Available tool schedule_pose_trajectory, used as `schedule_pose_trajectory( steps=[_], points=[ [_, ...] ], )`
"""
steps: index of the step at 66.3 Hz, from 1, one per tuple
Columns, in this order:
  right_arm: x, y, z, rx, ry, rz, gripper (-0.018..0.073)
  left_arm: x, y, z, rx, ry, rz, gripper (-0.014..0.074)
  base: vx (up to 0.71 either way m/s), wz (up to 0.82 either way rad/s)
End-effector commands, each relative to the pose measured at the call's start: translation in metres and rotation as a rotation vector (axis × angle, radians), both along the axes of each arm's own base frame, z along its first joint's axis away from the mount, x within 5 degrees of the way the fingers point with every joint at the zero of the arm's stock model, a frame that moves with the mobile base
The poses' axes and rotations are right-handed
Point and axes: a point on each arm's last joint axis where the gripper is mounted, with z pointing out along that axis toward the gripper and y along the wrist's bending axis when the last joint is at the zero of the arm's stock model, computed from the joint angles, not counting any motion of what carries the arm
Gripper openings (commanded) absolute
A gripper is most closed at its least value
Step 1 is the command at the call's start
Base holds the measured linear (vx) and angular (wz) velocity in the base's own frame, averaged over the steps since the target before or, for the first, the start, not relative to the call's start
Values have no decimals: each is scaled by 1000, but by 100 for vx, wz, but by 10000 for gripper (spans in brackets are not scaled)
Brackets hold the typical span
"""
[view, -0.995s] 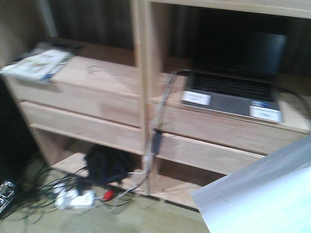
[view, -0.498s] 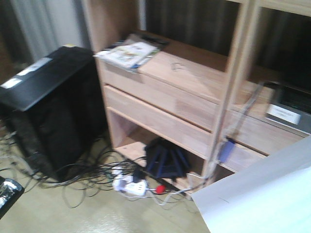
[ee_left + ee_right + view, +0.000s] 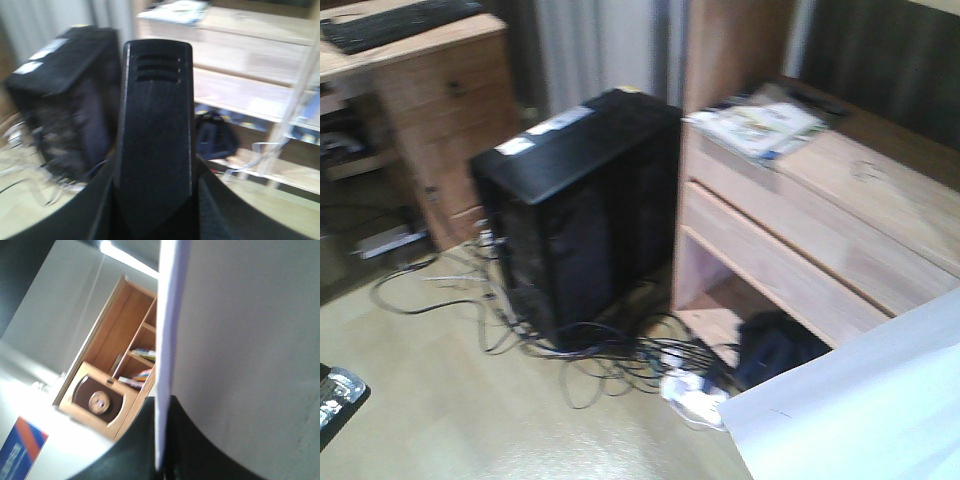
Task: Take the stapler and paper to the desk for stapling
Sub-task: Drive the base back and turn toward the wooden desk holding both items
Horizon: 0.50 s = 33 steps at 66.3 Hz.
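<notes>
So as far as I can judge, the grabbing half is done and the delivery half isn't. The desk (image 3: 445, 38) is, I'm guessing, the light-wood top with the keyboard (image 3: 390, 20) at the far left. It's well apart from the robot, with a black PC tower (image 3: 580, 210) and a tangle of floor cables (image 3: 520, 330) in between. Neither item is on it, so the set-down and the stapling are both left to do.

The paper (image 3: 860, 400) pokes into the near right corner of the front view, up off the floor. In the right wrist view it's edge-on, its lower end running down into the dark body of the right gripper (image 3: 167, 450), so I'd say that one is pinched closed on the sheet near its edge.

The stapler (image 3: 155, 125) fills the middle of the left wrist view, standing straight out of the left gripper (image 3: 155, 215) with dark gripper parts hugging both sides. It looks clamped — though the fingertips themselves are hidden. Frames are blurry, mind.
</notes>
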Motion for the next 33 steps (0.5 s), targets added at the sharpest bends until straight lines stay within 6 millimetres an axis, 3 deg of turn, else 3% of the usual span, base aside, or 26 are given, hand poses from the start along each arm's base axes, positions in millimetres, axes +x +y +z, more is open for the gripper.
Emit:
schedule_pose_trajectory(
  steps=[1, 33],
  points=[
    [-3, 0, 15, 13, -92, 8, -5, 2, -2, 19, -65, -120, -11, -7, 10, 62],
    [-3, 0, 15, 13, -92, 8, -5, 2, -2, 19, -65, -120, -11, -7, 13, 68]
  ],
)
